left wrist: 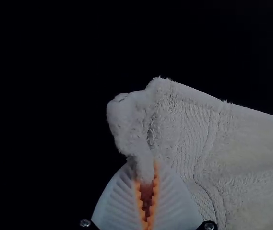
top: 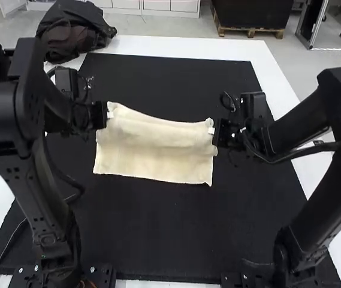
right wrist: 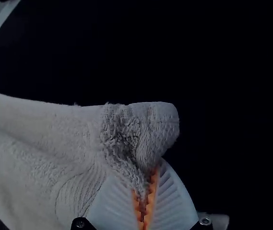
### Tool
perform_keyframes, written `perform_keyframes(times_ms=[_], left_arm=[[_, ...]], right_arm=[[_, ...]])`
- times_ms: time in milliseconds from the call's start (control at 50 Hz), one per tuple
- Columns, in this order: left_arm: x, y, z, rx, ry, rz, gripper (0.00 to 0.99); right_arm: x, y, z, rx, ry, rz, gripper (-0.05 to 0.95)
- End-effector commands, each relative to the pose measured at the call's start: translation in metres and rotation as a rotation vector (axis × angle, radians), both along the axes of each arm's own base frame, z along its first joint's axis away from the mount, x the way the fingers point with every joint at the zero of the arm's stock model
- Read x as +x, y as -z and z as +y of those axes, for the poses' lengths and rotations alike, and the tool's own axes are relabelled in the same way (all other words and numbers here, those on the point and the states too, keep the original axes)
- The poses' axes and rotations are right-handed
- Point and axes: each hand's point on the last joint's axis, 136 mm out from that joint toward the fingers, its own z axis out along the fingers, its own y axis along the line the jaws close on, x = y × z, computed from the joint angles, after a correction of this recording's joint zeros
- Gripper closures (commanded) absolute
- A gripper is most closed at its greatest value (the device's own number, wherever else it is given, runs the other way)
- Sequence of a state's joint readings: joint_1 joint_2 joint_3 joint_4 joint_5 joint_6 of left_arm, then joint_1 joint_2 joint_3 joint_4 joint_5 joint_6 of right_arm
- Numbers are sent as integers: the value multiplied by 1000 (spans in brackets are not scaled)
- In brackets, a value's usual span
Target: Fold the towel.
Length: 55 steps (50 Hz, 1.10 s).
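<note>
My left gripper (top: 108, 114) is at the cream towel's far left corner, and my right gripper (top: 213, 130) is at its far right corner. Between them the towel (top: 154, 150) hangs or lies as a wide rectangle, its far edge sagging a little in the middle. In the left wrist view, the left gripper (left wrist: 146, 179) is shut on a bunched corner of the towel (left wrist: 242, 148). The right wrist view has the right gripper (right wrist: 145, 189) shut on the opposite corner of the towel (right wrist: 45, 139), which is gathered between the pads.
A black mat (top: 170, 234) covers most of the white table (top: 272, 66). Dark bunched fabric (top: 77, 33) rests at the table's far left corner. The arms stand on either side of the towel.
</note>
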<state>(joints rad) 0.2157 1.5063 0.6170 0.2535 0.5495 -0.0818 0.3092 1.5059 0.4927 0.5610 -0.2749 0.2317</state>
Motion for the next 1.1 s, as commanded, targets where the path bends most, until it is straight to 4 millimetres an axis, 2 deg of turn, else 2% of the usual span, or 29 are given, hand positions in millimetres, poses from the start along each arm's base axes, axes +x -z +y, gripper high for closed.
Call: perform_keyframes(times_ms=[0,180,400,580,800,1080], left_arm=[[-7,4,2,46,-5,-5,967],[-20,20,2,54,-4,28,967],[-30,34,2,78,7,51,967],[-35,40,10,101,-5,60,967],[-41,47,27,142,-36,63,967],[-44,53,30,171,-54,48,967]], right_arm=[[-8,0,3,-15,4,-7,908],[-19,13,-1,-29,9,21,908],[-22,18,-8,-38,21,28,908],[-21,17,-11,-40,34,24,908],[-30,28,-15,-52,35,51,908],[-36,38,-20,-79,43,63,908]])
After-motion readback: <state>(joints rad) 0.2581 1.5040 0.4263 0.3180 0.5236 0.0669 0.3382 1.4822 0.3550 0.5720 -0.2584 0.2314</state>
